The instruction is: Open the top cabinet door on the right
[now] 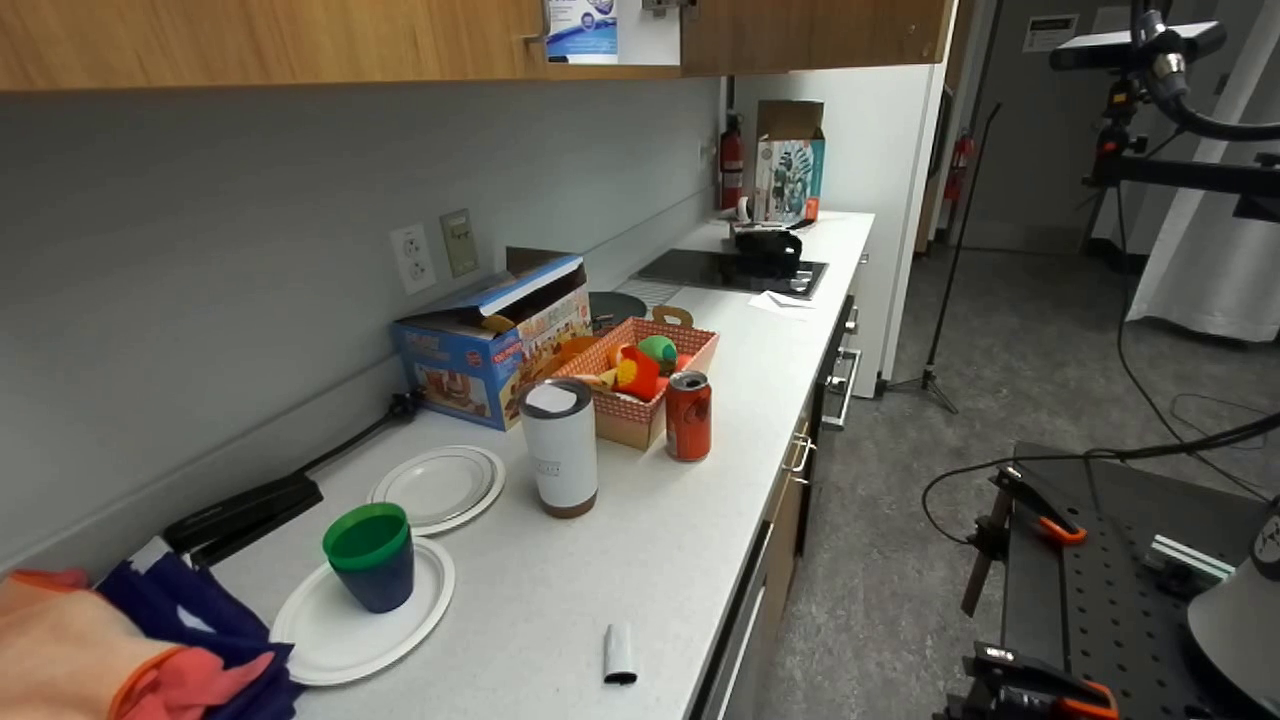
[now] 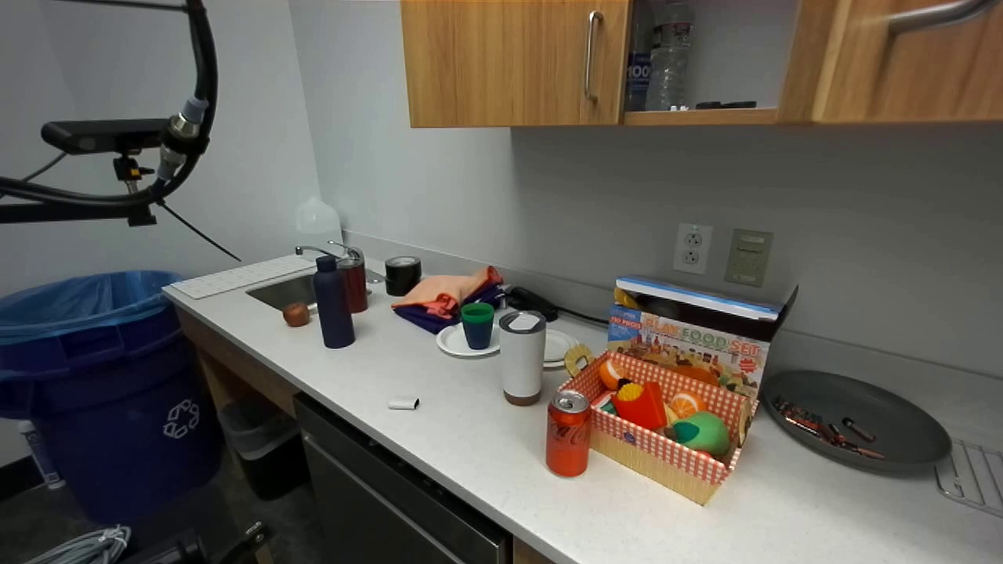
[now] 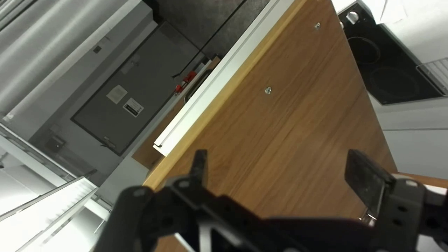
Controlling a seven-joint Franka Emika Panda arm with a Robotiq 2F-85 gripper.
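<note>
Nearest, wrist view: gripper (image 3: 278, 168), its two fingers standing wide apart; whether either touches wood cannot be told. Just beyond, inner face of the top cabinet door (image 3: 294, 115), two screw heads (image 3: 268, 90) showing. Both exterior views: door swung out from the wall cabinet (image 1: 270, 40), silver handle (image 2: 940, 16) on its outer face. Behind it, compartment (image 2: 740, 55) exposed, clear bottle (image 2: 670, 66) inside. Lower and farther, black cooktop (image 3: 388, 66). Farthest, grey room door (image 3: 150, 80).
</note>
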